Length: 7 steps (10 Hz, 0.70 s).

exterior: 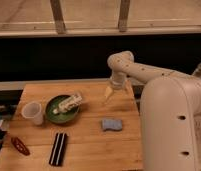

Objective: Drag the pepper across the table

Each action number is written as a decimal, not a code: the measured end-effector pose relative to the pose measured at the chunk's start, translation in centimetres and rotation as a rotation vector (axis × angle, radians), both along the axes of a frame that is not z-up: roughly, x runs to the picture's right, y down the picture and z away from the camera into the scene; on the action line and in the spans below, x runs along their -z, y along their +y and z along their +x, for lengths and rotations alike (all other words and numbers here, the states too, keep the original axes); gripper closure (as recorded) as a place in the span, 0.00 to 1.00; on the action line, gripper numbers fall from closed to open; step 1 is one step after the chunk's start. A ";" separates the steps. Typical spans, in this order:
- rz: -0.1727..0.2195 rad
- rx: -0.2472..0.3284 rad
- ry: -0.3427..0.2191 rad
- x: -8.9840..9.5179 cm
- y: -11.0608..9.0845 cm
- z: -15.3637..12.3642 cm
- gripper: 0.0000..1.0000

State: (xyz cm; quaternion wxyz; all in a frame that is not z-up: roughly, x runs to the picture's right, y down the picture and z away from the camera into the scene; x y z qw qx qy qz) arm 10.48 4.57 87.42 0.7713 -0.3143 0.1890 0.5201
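gripper [108, 93] hangs over the far right of the table [89, 145], jaws spread, holding nothing | pepper [20, 146] at near-left corner, well apart diagonally from the jaws, long axis slanting | reach not yet begun

A big white body [169, 125] with a smooth, round shell is seen at the right edge of the table [89, 142]. A few small dark dots [181, 118] are seen on its side. A white arm [144, 75] made of thick round tubes is joined to it, above the far right corner of the table. More small dark dots are seen along the arm. At the end of the arm, the gripper [109, 93] is found over the far right part of the table. Its fingers [110, 91] are pale yellow and thin.
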 end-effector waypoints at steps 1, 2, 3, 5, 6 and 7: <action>0.019 -0.004 -0.027 0.5 -0.5 -0.3 0.20; 0.033 -0.006 -0.048 1.1 -1.0 -0.6 0.20; 0.057 0.009 -0.086 2.4 -2.2 -1.5 0.20; 0.101 0.069 -0.183 5.2 -3.8 -6.1 0.20; 0.119 0.103 -0.226 6.3 -4.0 -8.6 0.20; 0.138 0.149 -0.281 7.8 -3.8 -11.8 0.20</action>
